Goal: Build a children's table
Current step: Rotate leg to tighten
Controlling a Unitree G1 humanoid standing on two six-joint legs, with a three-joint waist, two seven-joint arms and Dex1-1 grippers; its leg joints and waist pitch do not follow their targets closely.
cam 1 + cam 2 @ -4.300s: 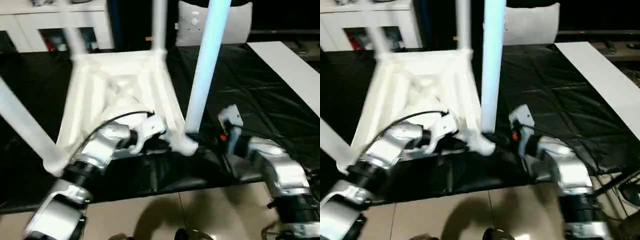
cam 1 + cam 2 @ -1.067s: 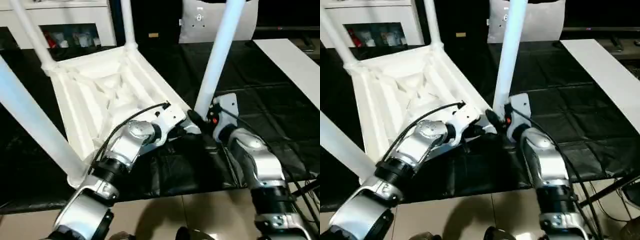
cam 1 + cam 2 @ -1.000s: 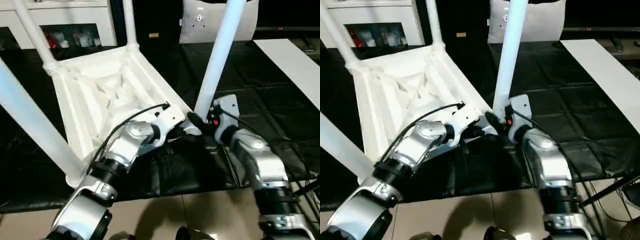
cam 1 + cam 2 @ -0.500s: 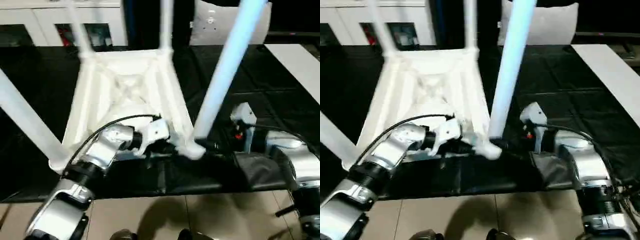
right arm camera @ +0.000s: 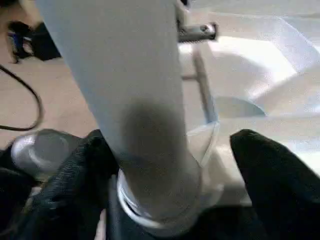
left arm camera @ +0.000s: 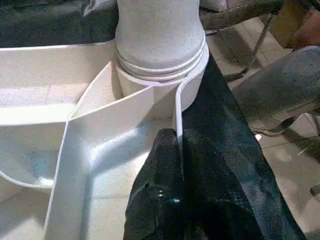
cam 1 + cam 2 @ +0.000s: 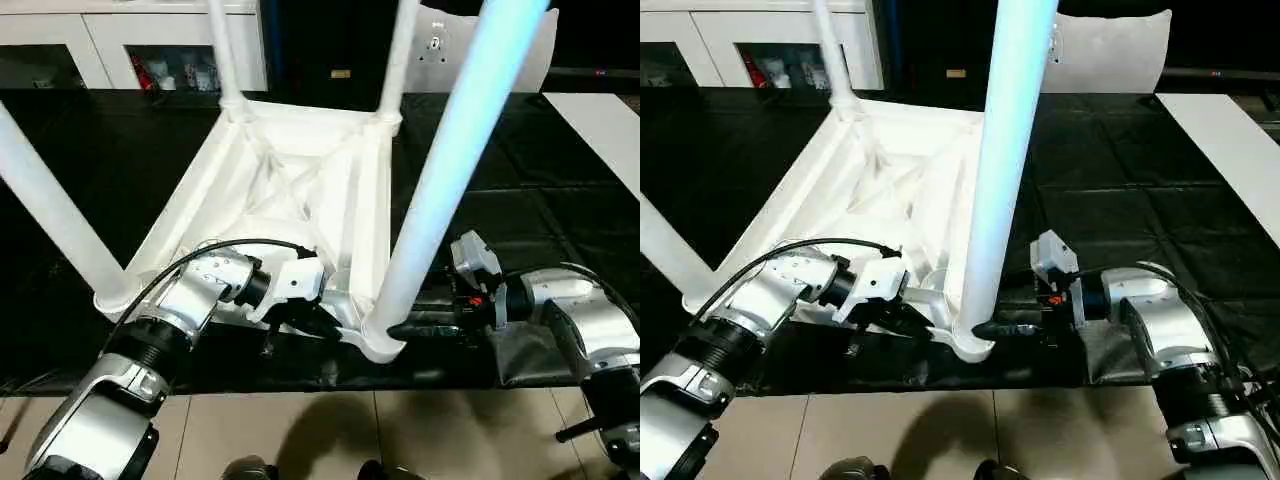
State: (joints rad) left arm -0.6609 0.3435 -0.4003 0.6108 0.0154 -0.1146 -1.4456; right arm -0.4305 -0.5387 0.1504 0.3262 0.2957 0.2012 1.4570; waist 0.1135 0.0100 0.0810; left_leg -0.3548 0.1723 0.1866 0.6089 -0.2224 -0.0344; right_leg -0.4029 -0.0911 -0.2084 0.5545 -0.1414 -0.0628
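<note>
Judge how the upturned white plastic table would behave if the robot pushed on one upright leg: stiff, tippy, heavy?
The children's table is thin ribbed plastic, so it is probably light and would slide on the black cloth. The near leg stands tall in its socket, so a push up high might lever the top up. The ribs suggest a fairly stiff top.

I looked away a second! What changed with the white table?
The upside-down table top has swung round; its near corner now sits closer to the black cloth's front edge. The left gripper still pinches its rim. The right gripper is open around the nearest leg.
</note>
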